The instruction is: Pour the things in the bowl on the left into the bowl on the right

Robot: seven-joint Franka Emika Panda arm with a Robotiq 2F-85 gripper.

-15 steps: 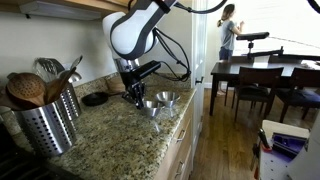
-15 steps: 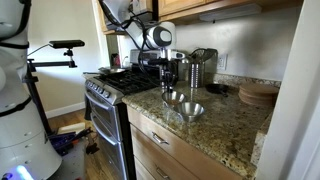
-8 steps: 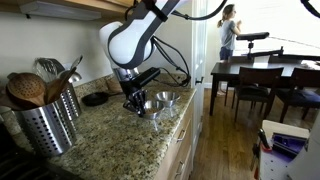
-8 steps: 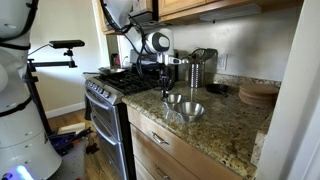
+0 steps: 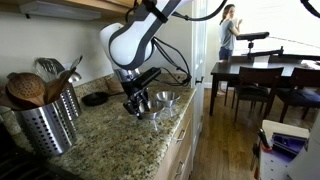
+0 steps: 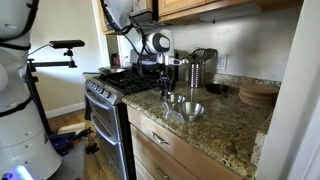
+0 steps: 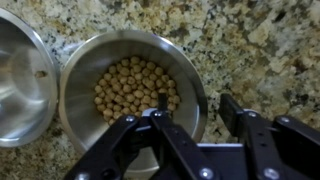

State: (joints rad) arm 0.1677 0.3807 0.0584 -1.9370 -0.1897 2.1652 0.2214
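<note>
A speckled granite table (image 7: 260, 50) runs along a kitchen wall, with a dining area behind it in an exterior view. Compared with a second ago, the arm (image 5: 125, 40) has sunk lower over the two bowls. Since half a second ago almost nothing has shifted.

The steel bowl of small round tan pieces (image 7: 130, 85) lies directly under and just ahead of the jaws. The empty steel bowl (image 7: 20, 75) stands just beside it, off to the side of the jaws, with the rims close together. In an exterior view both bowls sit near the table's front edge (image 5: 185, 115). A metal utensil holder (image 5: 45, 120) stands well apart behind the jaws. On the far side of the jaws from the empty bowl there is bare granite.

The jaws are spread and grip nothing. One finger (image 7: 165, 140) hangs over the inside of the full bowl's near rim and the other finger (image 7: 245, 125) is outside it over the granite, so the rim runs between them. I cannot tell whether either finger touches the rim.
</note>
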